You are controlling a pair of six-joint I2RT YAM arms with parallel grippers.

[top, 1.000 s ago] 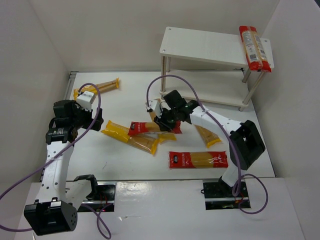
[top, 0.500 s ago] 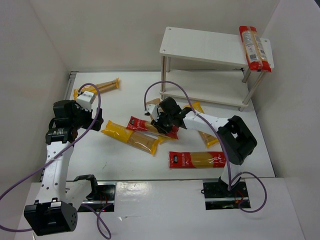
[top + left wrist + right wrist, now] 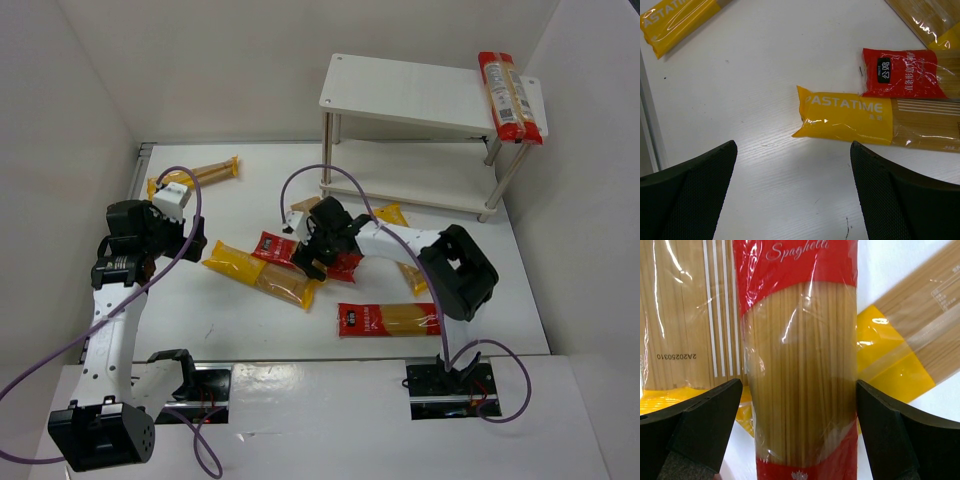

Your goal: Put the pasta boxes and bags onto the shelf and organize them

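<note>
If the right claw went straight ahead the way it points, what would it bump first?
Most likely the red-ended spaghetti packet: it lies straight ahead of the open right claw. How near it is, I can't tell.

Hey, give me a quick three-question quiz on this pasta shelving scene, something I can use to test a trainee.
1. Multiple choice: where on the shelf do the red-ended packets lie? A) top board, right end B) lower board C) top board, left end
2. True or false: the right claw is shut on a packet.
3. Fill in: the yellow packet at the centre of the left wrist view reads ____.
Key: 1 A. 2 False; it stands open astride a red-ended spaghetti packet. 3 PASTATIME.
</note>
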